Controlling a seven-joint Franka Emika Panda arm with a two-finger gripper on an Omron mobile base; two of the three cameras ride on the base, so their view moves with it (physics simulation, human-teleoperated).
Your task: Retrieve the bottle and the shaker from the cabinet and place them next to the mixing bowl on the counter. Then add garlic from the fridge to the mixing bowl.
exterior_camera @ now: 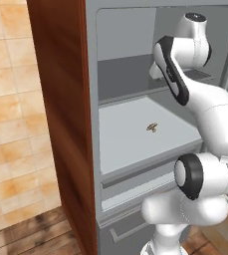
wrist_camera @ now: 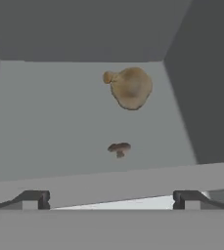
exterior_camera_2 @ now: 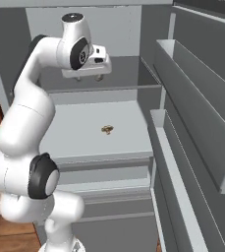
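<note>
While the tool [wrist_camera: 111, 199] hung spread wide and empty inside the open fridge [exterior_camera: 93, 74], the garlic [wrist_camera: 130, 87] lay toward the back of a shelf [wrist_camera: 45, 122]; likely light, firm, papery-skinned, best pinched across its bulb.

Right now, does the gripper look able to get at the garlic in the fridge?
Probably yes. The gripper is open inside the fridge, and in the hand view the garlic lies ahead on the grey shelf, uncovered. A small brown item sits nearer but apart from it.
</note>
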